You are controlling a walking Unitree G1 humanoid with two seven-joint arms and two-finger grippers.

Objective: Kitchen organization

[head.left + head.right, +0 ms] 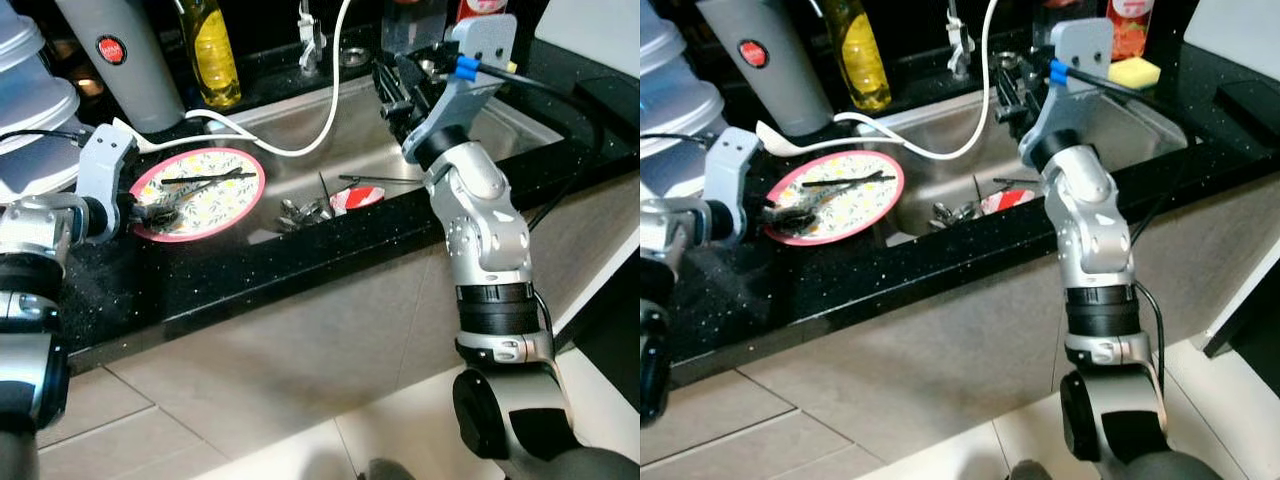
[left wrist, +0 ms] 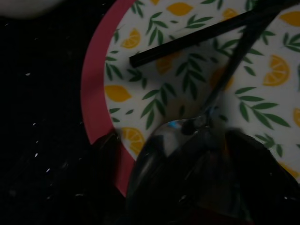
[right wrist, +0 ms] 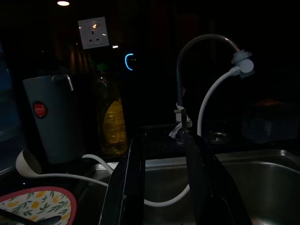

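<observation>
At the black bench's front left, the left gripper [image 1: 150, 212] reaches over the near rim of a pink-rimmed lemon-print plate [image 1: 215, 195], its fingers open on either side of the bowl of a metal spoon [image 2: 187, 140] lying on the plate beside a black chopstick [image 2: 197, 40]. The right gripper [image 3: 164, 187] hangs above the steel sink [image 1: 510, 125], its fingers parted and holding nothing. More cutlery [image 1: 305, 210] lies in the sink's front left corner.

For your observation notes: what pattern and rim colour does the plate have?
Plate: white with yellow lemons, orange slices and green leaves, pink-red rim; clearest in the left wrist view.
</observation>
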